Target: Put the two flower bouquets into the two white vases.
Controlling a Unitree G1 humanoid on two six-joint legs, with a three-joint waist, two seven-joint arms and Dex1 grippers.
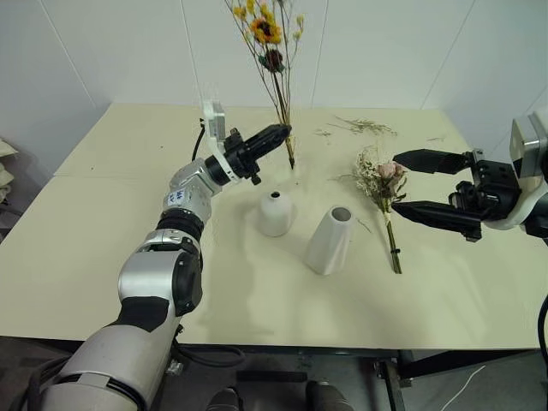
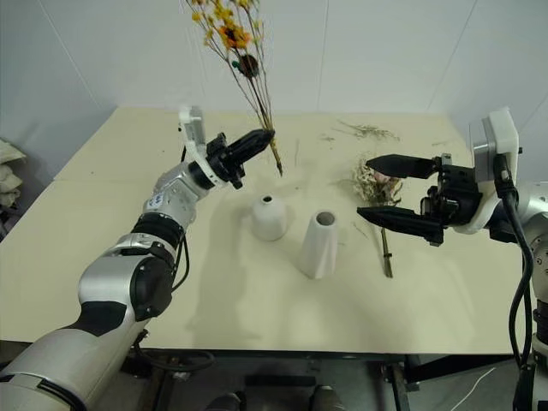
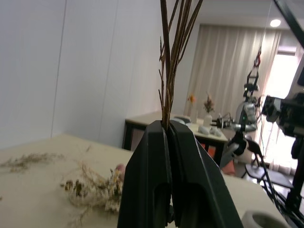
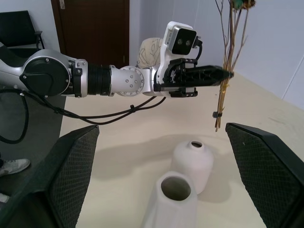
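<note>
Left end effector (image 1: 282,132) clamps sprig bunch (image 1: 272,51).

My cream table (image 1: 103,257) carries a round vase (image 1: 275,213) at centre, a cone vase (image 1: 330,241) at its four o'clock, the rose bouquet (image 1: 382,190) at three o'clock and loose twigs (image 1: 366,127) toward one o'clock.

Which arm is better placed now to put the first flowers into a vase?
Left. The left gripper is shut on the yellow sprigs, stems hanging above the round vase; the right gripper is open, empty.
</note>
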